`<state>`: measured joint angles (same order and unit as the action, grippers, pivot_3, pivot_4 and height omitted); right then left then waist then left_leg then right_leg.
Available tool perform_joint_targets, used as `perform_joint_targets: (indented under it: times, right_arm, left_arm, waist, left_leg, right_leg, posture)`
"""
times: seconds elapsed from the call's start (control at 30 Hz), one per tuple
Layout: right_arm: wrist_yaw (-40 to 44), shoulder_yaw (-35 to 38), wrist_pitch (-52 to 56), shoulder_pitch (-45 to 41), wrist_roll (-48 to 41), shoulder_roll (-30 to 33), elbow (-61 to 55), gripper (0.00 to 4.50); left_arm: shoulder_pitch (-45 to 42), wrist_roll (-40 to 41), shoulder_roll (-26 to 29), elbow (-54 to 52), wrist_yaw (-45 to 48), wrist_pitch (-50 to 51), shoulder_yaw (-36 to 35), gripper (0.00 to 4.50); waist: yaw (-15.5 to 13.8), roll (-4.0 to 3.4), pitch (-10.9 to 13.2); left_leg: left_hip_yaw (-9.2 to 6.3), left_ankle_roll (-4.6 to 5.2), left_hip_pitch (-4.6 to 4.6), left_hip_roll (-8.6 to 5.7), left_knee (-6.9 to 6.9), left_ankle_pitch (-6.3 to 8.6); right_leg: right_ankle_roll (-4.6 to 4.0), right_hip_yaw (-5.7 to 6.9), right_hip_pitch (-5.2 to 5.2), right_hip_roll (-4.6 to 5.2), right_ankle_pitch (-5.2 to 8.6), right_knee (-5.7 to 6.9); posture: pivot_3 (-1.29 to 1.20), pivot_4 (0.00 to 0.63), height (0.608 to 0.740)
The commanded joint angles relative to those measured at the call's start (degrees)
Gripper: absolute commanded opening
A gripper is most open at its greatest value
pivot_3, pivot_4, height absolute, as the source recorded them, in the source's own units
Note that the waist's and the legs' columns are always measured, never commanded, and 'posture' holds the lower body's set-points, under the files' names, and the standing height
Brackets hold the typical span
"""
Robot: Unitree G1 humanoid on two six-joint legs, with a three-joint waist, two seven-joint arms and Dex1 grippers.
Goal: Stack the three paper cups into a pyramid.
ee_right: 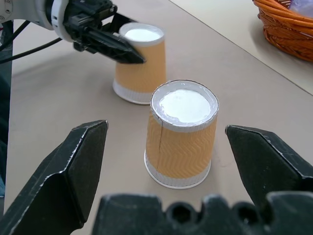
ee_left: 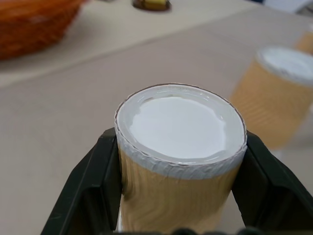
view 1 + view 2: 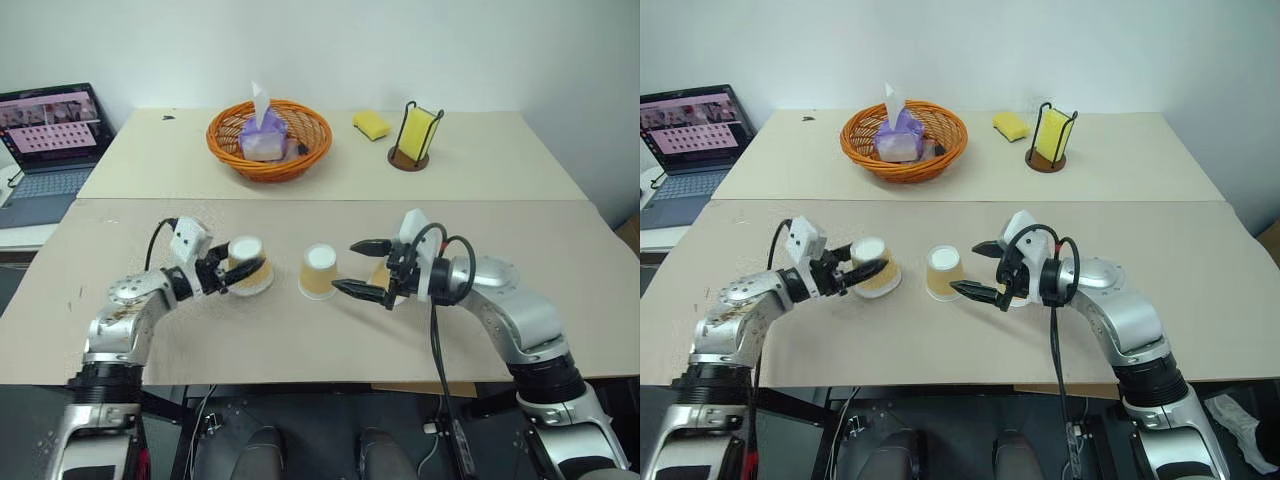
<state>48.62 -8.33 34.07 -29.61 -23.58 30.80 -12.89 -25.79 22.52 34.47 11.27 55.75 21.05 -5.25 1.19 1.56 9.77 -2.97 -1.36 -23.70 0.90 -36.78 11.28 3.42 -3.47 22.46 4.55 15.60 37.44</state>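
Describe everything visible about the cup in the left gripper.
The cup is a small tapered paper cup with tan-orange, zigzag-embossed sides and a white band at the wide rim. It stands upside down on the beige table, white recessed base facing up. The left gripper is shut on its upper sides, one black finger each side. It stands apart from the middle cup.

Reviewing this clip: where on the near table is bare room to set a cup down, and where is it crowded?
Bare table runs along the near edge below both arms, and between the cups and the seam. It is crowded mid-table: the left gripper is shut on the left cup, and the open right gripper sits beside the middle cup.
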Motion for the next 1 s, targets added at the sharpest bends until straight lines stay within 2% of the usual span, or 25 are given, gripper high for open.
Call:
perform_joint_targets:
  times: [0.03,0.43,1.0]
  right_arm:
    - [-0.63,1.44,-0.18,0.07,-0.20,0.12,-1.63,4.50]
    - [-2.79,3.43,0.79,1.80,-0.48,1.43,-3.32,4.50]
    - [-3.46,4.03,1.14,2.55,-0.83,1.89,-4.04,4.50]
  left_arm:
    - [-2.44,-1.33,0.22,4.33,4.85,-1.92,2.92,2.52]
    - [-9.91,-4.20,-7.90,9.56,10.27,-5.67,10.28,2.52]
    - [-11.17,-5.53,-8.55,11.89,11.04,-7.37,10.18,2.52]
  waist:
    - [-0.07,0.00,0.00]
    - [-0.35,0.00,0.00]
    - [-0.28,0.00,0.00]
  left_leg:
    - [0.00,0.00,0.00,0.00,0.00,0.00]
    - [-0.01,0.01,-0.03,-0.02,-0.02,0.00]
    - [-0.02,0.01,-0.02,-0.01,-0.03,0.00]
  right_leg:
    - [0.00,0.00,-0.02,0.01,0.00,-0.01]
    - [0.00,0.03,-0.07,0.02,0.00,-0.06]
    - [0.01,0.03,-0.06,0.01,0.00,-0.04]
  posture:
    - [0.00,0.150,0.732]
    - [0.00,0.150,0.732]
    - [0.00,0.150,0.732]
